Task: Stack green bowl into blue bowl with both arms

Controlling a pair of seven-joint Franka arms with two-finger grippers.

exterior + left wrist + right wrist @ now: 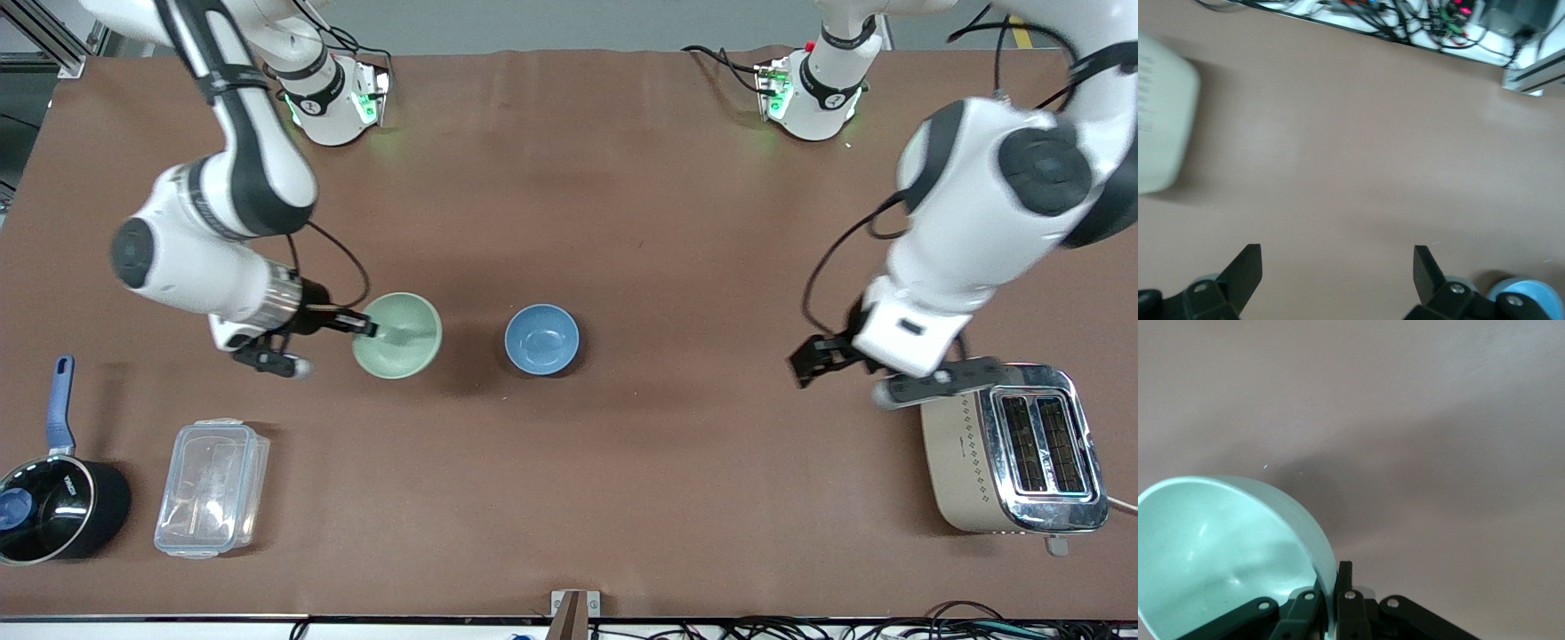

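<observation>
The pale green bowl [397,335] is toward the right arm's end of the table, beside the light-blue bowl [541,339], with a gap between them. My right gripper [366,327] is shut on the green bowl's rim, one finger inside and one outside. The right wrist view shows the green bowl [1218,547] tilted, its wall pinched between the fingers [1346,577]. My left gripper [811,363] is open and empty over bare table beside the toaster. Its fingers [1426,267] stand wide apart in the left wrist view. The blue bowl [1528,297] shows at that view's edge.
A silver toaster [1013,449] stands at the left arm's end, nearer the front camera. A clear plastic box [212,487] and a black saucepan with a blue handle [49,507] sit at the right arm's end, near the front edge.
</observation>
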